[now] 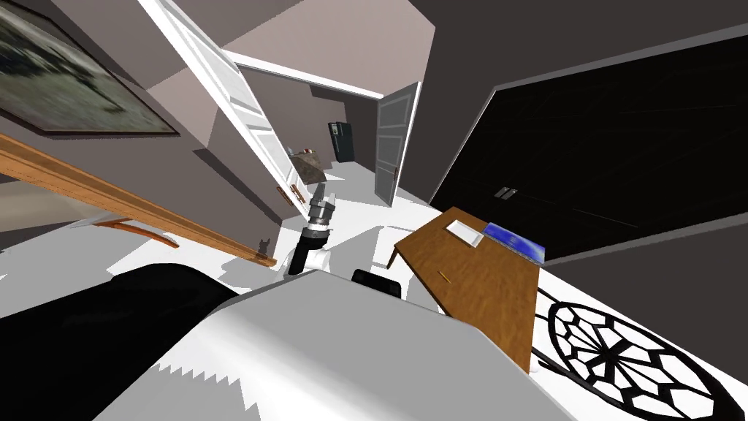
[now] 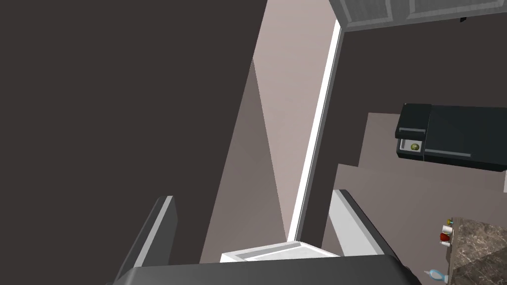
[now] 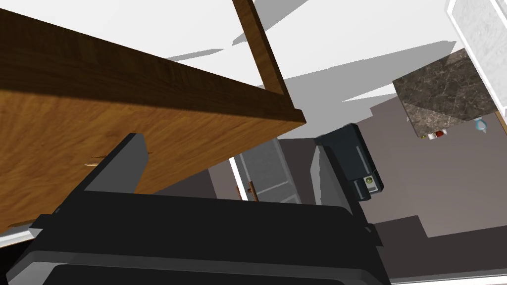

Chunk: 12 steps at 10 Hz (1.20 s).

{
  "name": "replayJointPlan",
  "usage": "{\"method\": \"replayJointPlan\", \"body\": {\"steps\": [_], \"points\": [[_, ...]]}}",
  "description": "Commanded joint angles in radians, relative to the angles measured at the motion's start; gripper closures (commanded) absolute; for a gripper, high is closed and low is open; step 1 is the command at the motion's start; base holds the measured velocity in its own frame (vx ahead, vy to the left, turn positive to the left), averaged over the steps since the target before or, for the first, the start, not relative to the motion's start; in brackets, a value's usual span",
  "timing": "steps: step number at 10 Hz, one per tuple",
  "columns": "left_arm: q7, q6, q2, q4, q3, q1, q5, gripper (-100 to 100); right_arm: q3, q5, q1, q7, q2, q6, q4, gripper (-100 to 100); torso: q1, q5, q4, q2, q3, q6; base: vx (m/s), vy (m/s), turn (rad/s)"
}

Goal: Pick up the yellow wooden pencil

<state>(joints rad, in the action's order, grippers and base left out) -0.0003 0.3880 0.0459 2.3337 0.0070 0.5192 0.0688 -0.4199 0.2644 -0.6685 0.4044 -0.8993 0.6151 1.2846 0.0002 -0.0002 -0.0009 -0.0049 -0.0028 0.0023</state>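
table (image 1: 482,292): white tray (image 1: 464,232), blue book (image 1: 517,241) on it | black openwork furniture beside | door (image 1: 394,142) open

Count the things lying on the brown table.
3: a pencil near the middle of the table, a white tray at the far end, a blue book beside it on the edge. Nothing looks hidden.

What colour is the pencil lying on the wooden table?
Yellow; the pencil shows best in the head view, on the brown table.
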Motion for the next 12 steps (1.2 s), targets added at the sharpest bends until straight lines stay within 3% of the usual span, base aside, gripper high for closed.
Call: {"method": "replayJointPlan", "body": {"steps": [1,4,6,9,11,12], "points": [[0.000,0.000,0.000,0.000,0.000,0.000,0.000,0,-0.016,0.013,0.007,0.020,-0.015,0.006,-0.050,-100,0.000,0.000,0.000,0.000,0.000,0.000,0.019,0.014,0.377],[0.000,0.000,0.000,0.000,0.000,0.000,0.000,0,-0.030,0.026,0.010,0.039,-0.029,0.005,-0.125,-100,0.000,0.000,0.000,-0.003,-0.001,-0.001,0.035,0.000,0.276],[0.000,0.000,0.000,0.000,0.000,0.000,0.000,0,-0.030,0.026,0.010,0.039,-0.029,0.005,-0.135,-100,0.000,0.000,0.000,-0.001,-0.001,0.000,0.012,0.000,-0.019],[0.000,0.000,0.000,0.000,0.000,0.000,0.000,0,-0.057,0.048,0.018,0.077,-0.050,0.000,-0.232,-100,0.000,0.000,0.000,-0.002,-0.001,0.000,0.035,0.006,0.319],[0.000,0.000,0.000,0.000,0.000,0.000,0.000,0,-0.057,0.048,0.018,0.077,-0.050,0.000,-0.250,-100,0.000,0.000,-0.001,-0.003,-0.002,0.000,0.038,-0.007,0.081],[0.000,0.000,0.000,0.000,0.000,0.000,0.000,0,-0.069,0.059,0.022,0.095,-0.056,-0.003,-0.296,-100,0.000,0.000,0.000,-0.002,-0.001,0.001,0.036,0.014,0.302]]}}
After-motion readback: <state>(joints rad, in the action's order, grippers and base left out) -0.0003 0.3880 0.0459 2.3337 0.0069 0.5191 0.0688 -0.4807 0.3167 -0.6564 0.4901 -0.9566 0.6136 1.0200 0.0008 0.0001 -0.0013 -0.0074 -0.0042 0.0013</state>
